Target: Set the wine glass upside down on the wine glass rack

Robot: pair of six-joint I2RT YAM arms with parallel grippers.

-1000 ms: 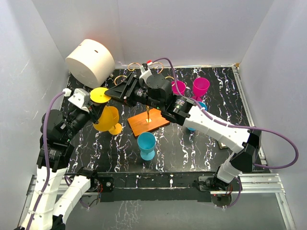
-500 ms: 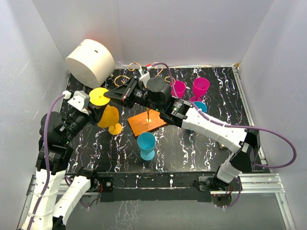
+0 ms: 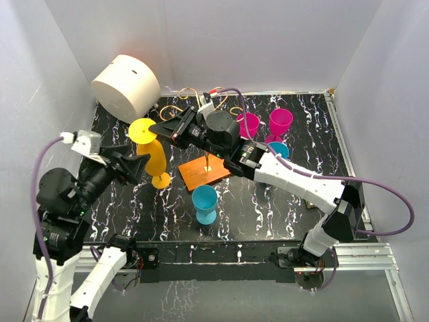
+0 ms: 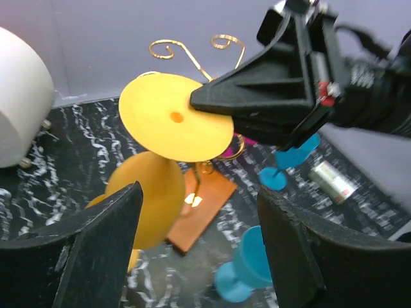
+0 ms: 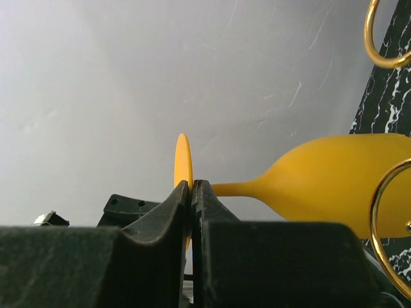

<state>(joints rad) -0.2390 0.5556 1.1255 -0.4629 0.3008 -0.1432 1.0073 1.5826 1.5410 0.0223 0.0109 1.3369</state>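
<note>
The yellow wine glass (image 3: 155, 159) hangs upside down, its foot disc (image 3: 142, 129) on top. My right gripper (image 3: 156, 128) is shut on the edge of that disc; in the right wrist view the disc (image 5: 183, 160) is pinched between the closed jaws (image 5: 192, 186), and the bowl (image 5: 340, 179) points away. My left gripper (image 3: 136, 165) is open just left of the bowl, touching nothing. From the left wrist, its fingers (image 4: 199, 192) frame the bowl (image 4: 144, 199). The wine glass rack has an orange-brown base (image 3: 201, 173) and gold scrolls (image 4: 192, 54) right of the glass.
A white cylinder (image 3: 126, 87) lies at the back left. One blue glass (image 3: 204, 201) stands in front of the rack base. Two magenta glasses (image 3: 280, 122) and another blue one (image 3: 281, 149) stand to the right. Another yellow glass stands on the table below the held bowl.
My left gripper has opened, let go of the yellow glass and drawn back to the left. The right gripper closed on the foot disc and now carries the glass alone.
</note>
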